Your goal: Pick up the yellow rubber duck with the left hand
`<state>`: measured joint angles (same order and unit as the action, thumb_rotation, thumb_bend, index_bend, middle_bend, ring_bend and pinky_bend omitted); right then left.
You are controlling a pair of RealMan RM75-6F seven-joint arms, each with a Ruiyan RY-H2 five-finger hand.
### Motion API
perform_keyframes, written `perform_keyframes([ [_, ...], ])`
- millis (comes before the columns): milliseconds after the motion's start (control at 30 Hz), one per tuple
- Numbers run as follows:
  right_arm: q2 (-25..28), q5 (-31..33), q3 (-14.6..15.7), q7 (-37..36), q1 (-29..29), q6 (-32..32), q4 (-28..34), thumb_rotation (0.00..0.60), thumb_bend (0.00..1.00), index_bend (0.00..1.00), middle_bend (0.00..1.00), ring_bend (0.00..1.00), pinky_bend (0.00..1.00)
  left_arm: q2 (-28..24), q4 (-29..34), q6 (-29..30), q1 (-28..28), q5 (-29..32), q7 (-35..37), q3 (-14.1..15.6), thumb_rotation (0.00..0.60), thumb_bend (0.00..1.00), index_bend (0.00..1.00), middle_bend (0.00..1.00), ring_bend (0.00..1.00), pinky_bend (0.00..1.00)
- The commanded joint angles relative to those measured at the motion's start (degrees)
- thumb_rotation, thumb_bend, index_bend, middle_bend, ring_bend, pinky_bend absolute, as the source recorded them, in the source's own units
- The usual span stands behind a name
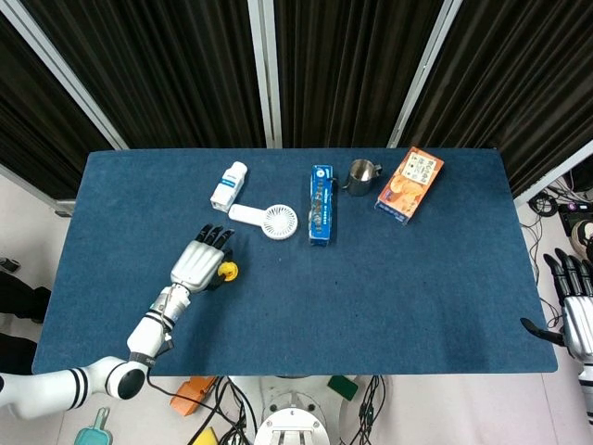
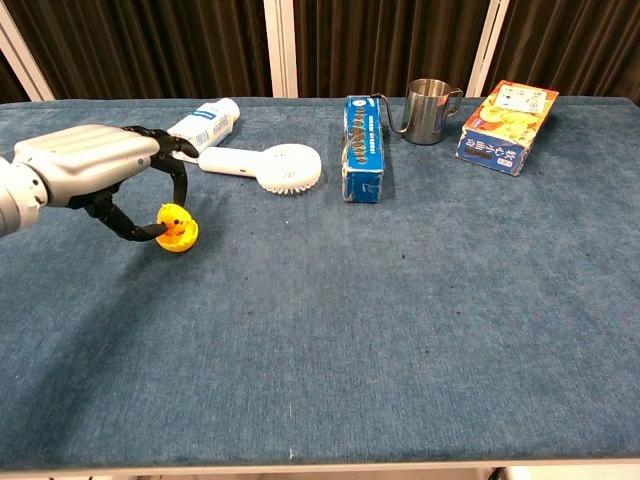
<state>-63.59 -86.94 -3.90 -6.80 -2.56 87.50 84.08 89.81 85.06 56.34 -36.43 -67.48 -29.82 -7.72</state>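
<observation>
From the head view, I see my left hand (image 1: pixel 197 266) lying palm-down over the left part of the blue tabletop (image 1: pixel 417 287), its dark fingers pointing toward the far edge. The yellow rubber duck (image 1: pixel 226 271) sits just at the hand's right edge, touching it. Farther back lie a white bottle (image 1: pixel 229 185), a white handheld fan (image 1: pixel 267 220), a blue box (image 1: pixel 321 204), a metal cup (image 1: pixel 362 175) and an orange box (image 1: pixel 410 184). My right hand (image 1: pixel 574 311) hangs off the tabletop's right edge, fingers straight and apart, holding nothing.

From the chest view, my left hand (image 2: pixel 95 170) hovers low at the left, fingers curled downward like a cage. The yellow rubber duck (image 2: pixel 176 226) rests upright in a small yellow bowl on the tabletop (image 2: pixel 400 320), with a dark fingertip touching its left side; I cannot tell whether the hand truly grips it. The white handheld fan (image 2: pixel 266 164) and white bottle (image 2: pixel 203 123) lie just behind, the blue box (image 2: pixel 362 146), metal cup (image 2: pixel 427 111) and orange box (image 2: pixel 508 125) farther right.
</observation>
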Motion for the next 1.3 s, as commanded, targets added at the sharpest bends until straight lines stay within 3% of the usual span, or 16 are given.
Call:
perform_keyframes([
  [33,0.0,0.0,0.0,0.0,0.0,0.0,0.1,0.6,0.14,0.0,0.01,0.0,0.02,0.2,-0.2,0.0,-0.2,0.3,-0.1,0.2,0.6,0.38,0.48,0.08,0.0,0.0],
  [533,0.0,0.3,-0.1,-0.1,0.2,0.1,0.1,0.6,0.14,0.0,0.01,0.0,0.02,0.2,0.2,0.8,-0.7,0.6,-0.8,1.6,0.6,0.36,0.37,0.08,0.0,0.0],
  [733,0.1,0.3,-0.1,-0.3,0.2,0.1,0.1,0.6,0.14,0.0,0.01,0.0,0.02,-1.7,2.9,3.6,0.2,0.7,-0.5,1.1,0.6,0.34,0.27,0.06,0.0,0.0],
  [1033,1.2,0.5,0.3,-3.8,-0.2,-1.7,-0.4,0.6,0.14,0.0,0.01,0.0,0.02,-11.5,9.1,15.9,9.0,-0.7,10.5,-0.5,0.6,0.33,0.23,0.06,0.0,0.0],
  [1300,2.5,-2.1,1.0,-9.1,-0.3,-1.1,-0.9,0.6,0.14,0.0,0.01,0.0,0.03,-20.2,12.4,24.6,19.3,-8.0,24.8,4.7,0.6,0.33,0.19,0.07,0.0,0.0],
])
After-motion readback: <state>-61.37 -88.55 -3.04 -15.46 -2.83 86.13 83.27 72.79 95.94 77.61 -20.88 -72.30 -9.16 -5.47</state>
